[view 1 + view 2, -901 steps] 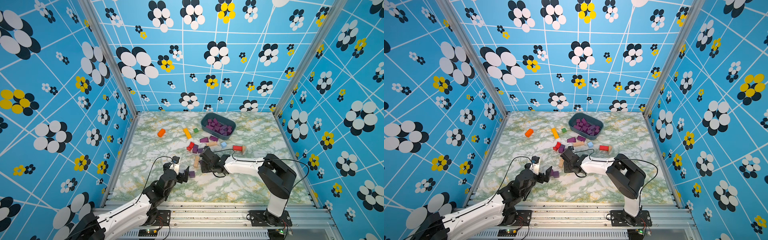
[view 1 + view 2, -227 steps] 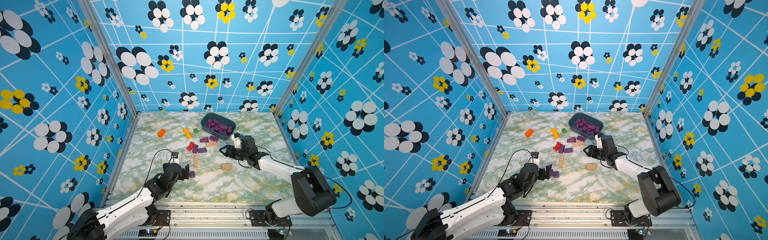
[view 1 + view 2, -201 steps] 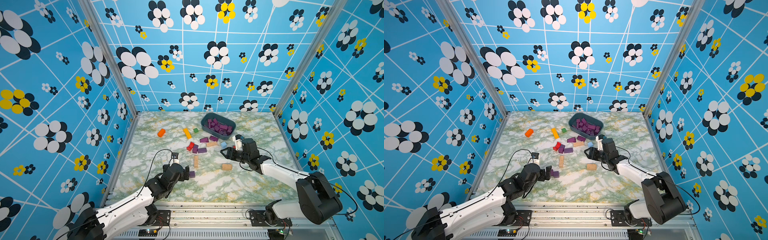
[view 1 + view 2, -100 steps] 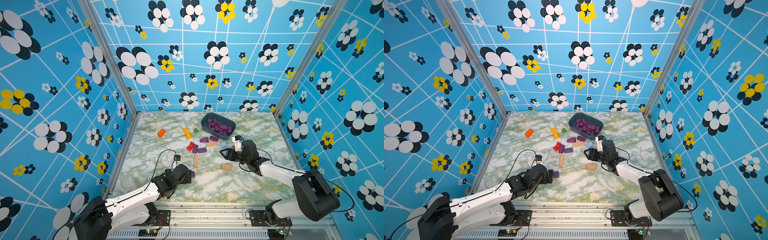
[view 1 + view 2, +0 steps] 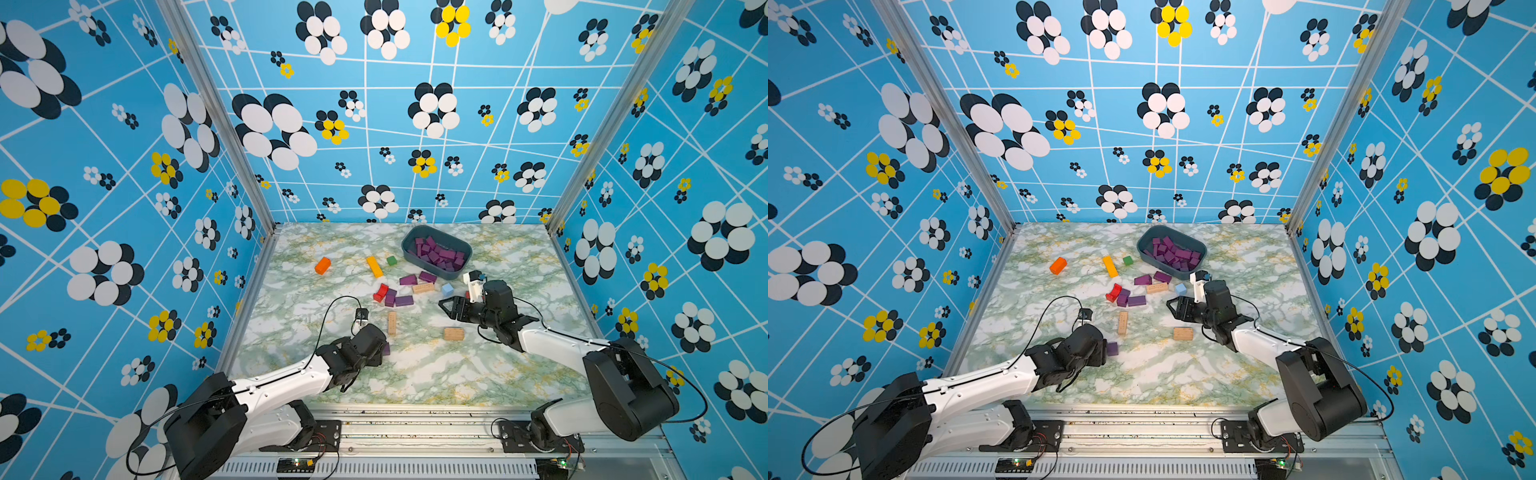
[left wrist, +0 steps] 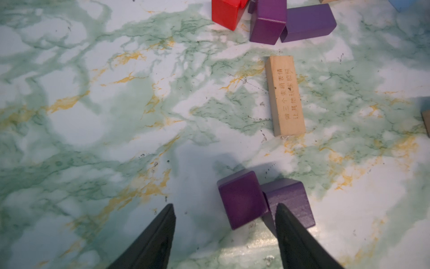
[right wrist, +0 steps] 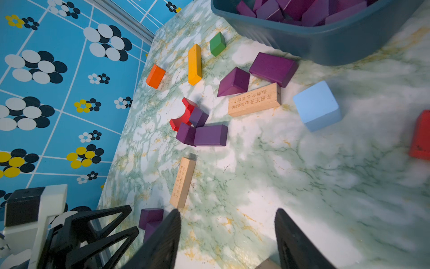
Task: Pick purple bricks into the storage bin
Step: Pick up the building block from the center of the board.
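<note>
Green-marbled table (image 5: 478,374), left gripper (image 6: 224,205) low at its near left, fingers spread loosely around a purple cube (image 6: 242,198), second purple cube (image 6: 293,198) touching it, right gripper (image 7: 227,210) mid-table, fingers parted and empty, storage bin (image 7: 325,46) far right-centre holding purple bricks (image 5: 438,253), loose bricks (image 5: 404,301) just nearer.

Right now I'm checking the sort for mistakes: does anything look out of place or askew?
Nothing spilled or damaged. The storage bin sits askew on the table. Between the jaws of the open left pincer, a purple cube touches a second purple brick, so one jaw may catch both.
</note>
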Motion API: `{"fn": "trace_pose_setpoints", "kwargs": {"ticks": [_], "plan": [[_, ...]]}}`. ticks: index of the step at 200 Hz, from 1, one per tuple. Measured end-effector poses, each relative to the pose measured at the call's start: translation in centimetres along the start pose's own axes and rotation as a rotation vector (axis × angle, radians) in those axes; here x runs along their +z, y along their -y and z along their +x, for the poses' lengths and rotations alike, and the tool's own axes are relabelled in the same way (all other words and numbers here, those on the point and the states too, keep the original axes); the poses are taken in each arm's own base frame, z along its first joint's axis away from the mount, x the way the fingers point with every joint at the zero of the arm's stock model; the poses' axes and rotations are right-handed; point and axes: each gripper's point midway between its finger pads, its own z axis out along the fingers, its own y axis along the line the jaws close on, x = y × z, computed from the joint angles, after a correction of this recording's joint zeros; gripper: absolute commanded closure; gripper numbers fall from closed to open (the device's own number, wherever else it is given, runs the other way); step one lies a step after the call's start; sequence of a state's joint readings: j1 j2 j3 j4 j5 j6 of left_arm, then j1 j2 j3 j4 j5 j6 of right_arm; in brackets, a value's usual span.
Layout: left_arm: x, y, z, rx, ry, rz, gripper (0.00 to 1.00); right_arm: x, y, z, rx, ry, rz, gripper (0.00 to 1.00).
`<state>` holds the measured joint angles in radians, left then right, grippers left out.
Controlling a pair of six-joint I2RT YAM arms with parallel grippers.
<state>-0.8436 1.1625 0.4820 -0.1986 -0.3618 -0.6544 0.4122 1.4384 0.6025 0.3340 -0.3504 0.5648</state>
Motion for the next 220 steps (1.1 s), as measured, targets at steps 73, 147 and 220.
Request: {"fn": "trace_pose_setpoints", "kwargs": {"ticks": [73,147,220], "plan": [[0.4,0.1,-0.4,-0.004,-0.003,0.008,0.36,0.3,0.3,0.3,0.005,-0.012,0.008,0.34],[1.8,0.8,-0.4,0.002,-0.044,0.01,0.4,0.4,0.5,0.5,0.007,-0.016,0.011,0.34],[2.4,0.9,-0.3,0.023,-0.073,-0.004,0.48,0.4,0.5,0.5,0.008,-0.018,0.012,0.34]]}}
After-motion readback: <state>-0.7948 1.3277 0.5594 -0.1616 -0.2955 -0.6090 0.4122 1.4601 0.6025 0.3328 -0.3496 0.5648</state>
